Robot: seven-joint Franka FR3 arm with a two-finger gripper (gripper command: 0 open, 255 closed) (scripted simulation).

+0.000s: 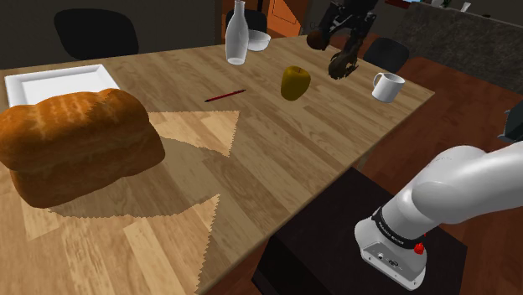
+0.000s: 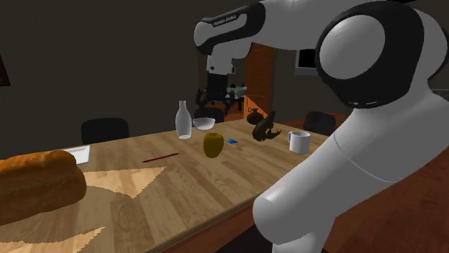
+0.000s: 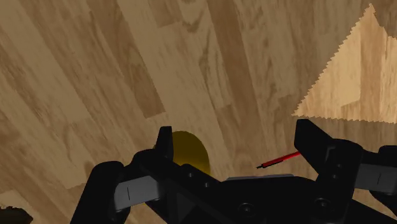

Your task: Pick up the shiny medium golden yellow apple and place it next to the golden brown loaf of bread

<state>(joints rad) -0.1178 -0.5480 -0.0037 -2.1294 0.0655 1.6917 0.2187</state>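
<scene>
A golden yellow apple point(image 1: 295, 82) point(image 2: 213, 144) stands upright on the wooden table point(image 1: 277, 159), toward its far side. A large golden brown bread loaf point(image 1: 75, 138) point(image 2: 36, 183) lies at the shoulder view's left, well apart from the apple. My black gripper point(image 1: 345, 29) point(image 2: 216, 100) hangs open well above the table, high over the apple's far side. In the wrist view the gripper point(image 3: 238, 137) has its fingers wide apart with nothing between them. The apple point(image 3: 188, 153) shows far below, beside one finger point(image 3: 164, 143).
A red pencil point(image 1: 225, 95) point(image 3: 280, 159) lies between apple and loaf. A clear bottle point(image 1: 237, 33) and white bowl point(image 1: 258, 39) stand behind the apple. A white mug point(image 1: 387, 85) and a dark brown ornament point(image 1: 342, 63) sit to the shoulder view's right. A white tray point(image 1: 50, 82) lies behind the loaf.
</scene>
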